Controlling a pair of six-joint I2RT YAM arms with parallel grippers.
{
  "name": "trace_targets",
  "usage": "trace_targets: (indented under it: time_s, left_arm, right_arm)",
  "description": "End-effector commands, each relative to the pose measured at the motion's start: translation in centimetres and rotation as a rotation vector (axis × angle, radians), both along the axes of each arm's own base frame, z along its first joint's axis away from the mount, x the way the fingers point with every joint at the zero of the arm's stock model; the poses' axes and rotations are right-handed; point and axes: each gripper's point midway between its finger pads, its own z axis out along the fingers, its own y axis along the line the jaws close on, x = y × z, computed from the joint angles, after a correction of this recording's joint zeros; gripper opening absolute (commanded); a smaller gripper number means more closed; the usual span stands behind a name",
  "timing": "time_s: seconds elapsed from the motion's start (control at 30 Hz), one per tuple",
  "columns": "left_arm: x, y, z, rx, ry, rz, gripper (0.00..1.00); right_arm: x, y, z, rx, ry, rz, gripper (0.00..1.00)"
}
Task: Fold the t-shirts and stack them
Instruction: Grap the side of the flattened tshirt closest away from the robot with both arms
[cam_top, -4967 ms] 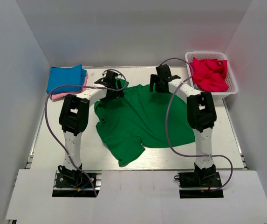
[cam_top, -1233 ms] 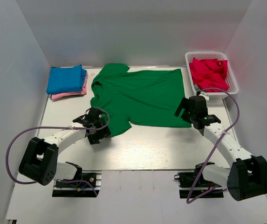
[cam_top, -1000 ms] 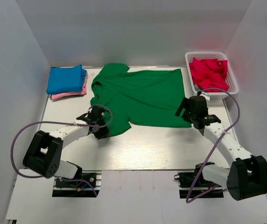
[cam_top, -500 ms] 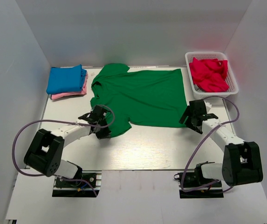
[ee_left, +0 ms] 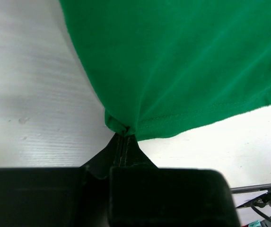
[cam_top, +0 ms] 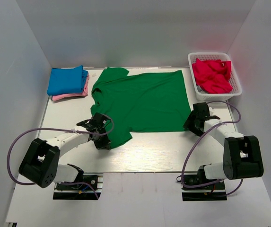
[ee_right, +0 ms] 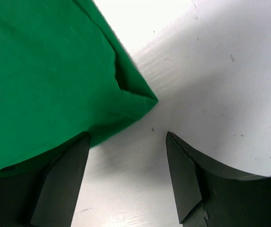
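Green shirt (cam_top: 144, 99) now lies flat across the middle of the bench (cam_top: 163, 151), collar toward the left edge and hem toward the right edge. Five seconds back it was already mostly spread out mid-bench with both arms reaching over it, so the spread is done. Latest change: in the last half second the whole shirt slid a little toward the near edge, and the right gripper (ee_right: 126, 137) began to close. Its fingers stand wide apart with nothing between them, parked just off the shirt's near-right hem corner (ee_right: 147, 98). Left gripper (ee_left: 121, 140) is clamped tight on a small pinch of the near sleeve (cam_top: 117, 135), toward the near-left part of the bench, and the cloth fans out from the pinch with little slack. The far sleeve by the far edge looks slightly bunched, though the overhead view is too coarse to be sure. Blue shirt (cam_top: 66, 79) sits folded on a pink shirt (cam_top: 59, 98) at the far-left corner, so that's the stack. Red shirt (cam_top: 212, 74) is still unfolded in the basket (cam_top: 209, 55) at the far-right corner. My read: flattening is finished and the first fold hasn't started. Left likely either drops the sleeve or carries it inward over the body, and right needs a fresh grip on the hem.
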Motion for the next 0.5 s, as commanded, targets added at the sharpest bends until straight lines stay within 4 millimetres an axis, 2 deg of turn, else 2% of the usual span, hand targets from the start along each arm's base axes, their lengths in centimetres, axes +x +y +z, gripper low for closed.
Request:
trace_targets:
  time_s: [0.0, 0.27, 0.33, 0.37, 0.4, 0.47]
  left_arm:
    - [-2.2, 2.2, -0.8, 0.104, 0.075, 0.015, 0.00]
    - [-1.8, 2.6, -0.5, 0.128, 0.063, 0.031, 0.00]
    - [-1.7, 2.5, -0.2, 0.129, 0.064, 0.031, 0.00]
    - [-1.4, 2.4, 0.0, 0.125, 0.056, 0.031, 0.00]
    - [-1.9, 2.6, 0.0, 0.137, 0.077, 0.030, 0.00]
    - [-2.0, 2.7, 0.4, 0.136, 0.076, 0.030, 0.00]
  right_arm:
    - [-0.5, -0.1, -1.5, 0.018, 0.029, -0.025, 0.71]
    - [0.5, -0.7, -1.3, 0.027, 0.018, -0.054, 0.69]
    - [0.3, -0.5, -1.5, 0.048, 0.030, -0.046, 0.58]
    - [0.2, -0.5, -1.5, 0.052, 0.032, -0.044, 0.43]
    - [-0.2, -0.4, -1.6, 0.056, 0.041, -0.037, 0.26]
    - [-1.3, -0.4, -1.5, 0.063, 0.063, -0.033, 0.06]
